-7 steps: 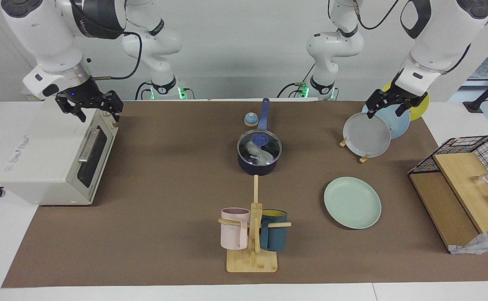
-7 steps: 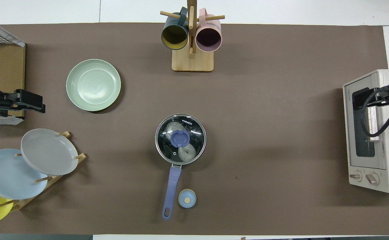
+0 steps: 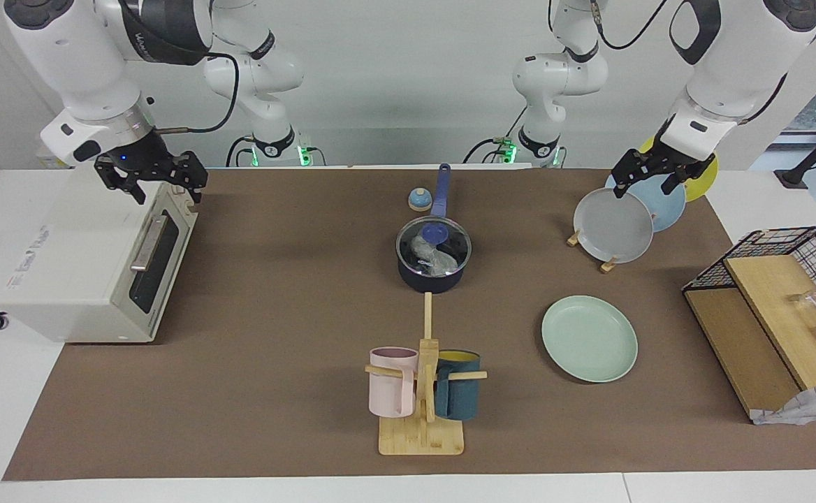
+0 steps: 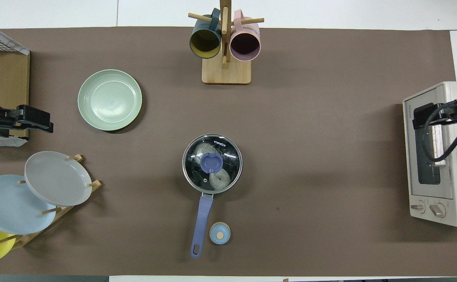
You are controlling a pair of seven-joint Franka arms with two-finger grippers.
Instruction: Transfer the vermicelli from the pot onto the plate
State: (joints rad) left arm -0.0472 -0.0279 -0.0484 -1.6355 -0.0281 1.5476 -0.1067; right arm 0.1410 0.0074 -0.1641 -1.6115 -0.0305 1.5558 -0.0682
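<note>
I have both arms parked high at the ends of the table: the left gripper [image 3: 649, 173] hangs near the rack of upright plates [image 3: 614, 225], the right gripper [image 3: 151, 178] over the white toaster oven [image 3: 83, 258], and both show their fingers spread wide with nothing between them. The translucent whitish clump of vermicelli [image 4: 209, 163] sits inside the small dark navy saucepan [image 3: 430, 276], which stands mid-table with its long blue handle [image 4: 201, 225] pointing toward the robots and a glass lid with a blue knob [image 4: 211, 161] closing it. The round pale mint-green plate [image 3: 589, 339] lies flat, farther from the robots than the pot and toward the left arm's end. As I read it, the step in hand is getting that lid off, so I would bring one gripper straight down over the knob, close on it squarely, lift vertically so the rim clears without dragging the pot, and set the lid on bare mat well apart from the plate; the other arm could steady the handle. The overhead view gives me the knob's centre over the pot and the noodles on both sides of it, which the facing view shows only obliquely; the facing view alone tells me how high the grippers hang, and that neither touches anything.
</note>
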